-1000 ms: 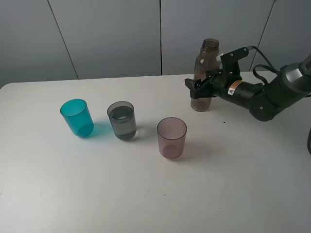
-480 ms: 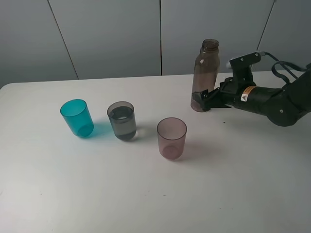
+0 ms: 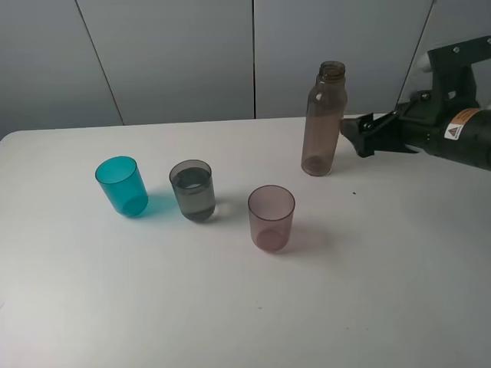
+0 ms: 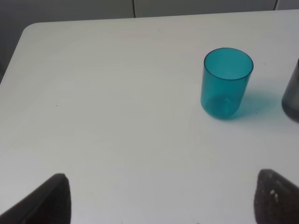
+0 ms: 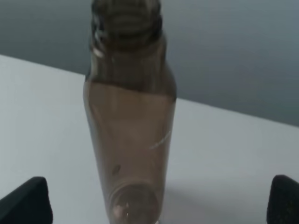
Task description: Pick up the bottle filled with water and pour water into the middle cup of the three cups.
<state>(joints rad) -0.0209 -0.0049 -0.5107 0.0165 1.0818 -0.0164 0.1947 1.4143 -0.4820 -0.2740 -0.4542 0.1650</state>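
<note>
The smoky brown-grey bottle (image 3: 322,120) stands upright and uncapped at the back right of the white table; it fills the right wrist view (image 5: 131,126). My right gripper (image 3: 362,138) is open, just right of the bottle and apart from it. Three cups stand in a row: a teal-blue cup (image 3: 122,185), the smoky grey middle cup (image 3: 192,191) holding some water, and a pinkish-mauve cup (image 3: 271,218). In the left wrist view the teal cup (image 4: 226,83) and the grey cup's edge (image 4: 292,93) show. My left gripper (image 4: 159,198) is open, its fingertips (image 4: 51,198) wide apart, over bare table left of the cups.
The white table (image 3: 230,307) ends at a grey panelled wall (image 3: 176,54) behind. The table's left corner (image 4: 28,32) shows in the left wrist view.
My right gripper has let go of the bottle's lower part and drawn back to the right. The bottle stays standing. The cups have not moved.
</note>
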